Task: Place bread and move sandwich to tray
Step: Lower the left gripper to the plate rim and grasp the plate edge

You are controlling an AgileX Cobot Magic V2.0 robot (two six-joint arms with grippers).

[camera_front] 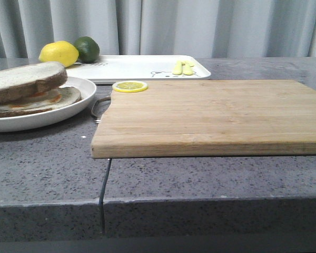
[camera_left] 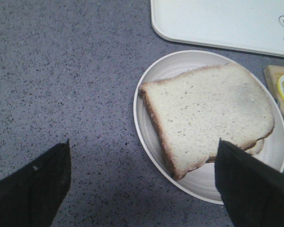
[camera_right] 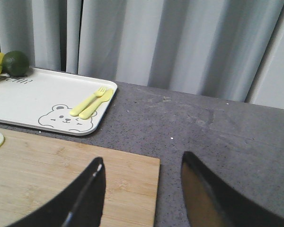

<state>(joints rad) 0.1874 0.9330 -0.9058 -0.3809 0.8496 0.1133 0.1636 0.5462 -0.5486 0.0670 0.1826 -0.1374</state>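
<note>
One lemon slice (camera_front: 129, 86) tops the cutting board (camera_front: 210, 118).

Soft, even light; faint shadows, slight blur.

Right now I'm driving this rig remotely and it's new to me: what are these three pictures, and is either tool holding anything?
It is a two-armed robot.

The front view looks forward over the grey counter. The sandwich sits on its round plate, beside a wooden cutting board with a lemon slice on its corner. Behind lies the white tray, with a lemon, a lime and yellow cutlery.

The other two views come from cameras on the wrists. The left tool hangs open above the plate's edge, one finger over it. The right tool is open over the board's end.

Neither holds anything.
</note>
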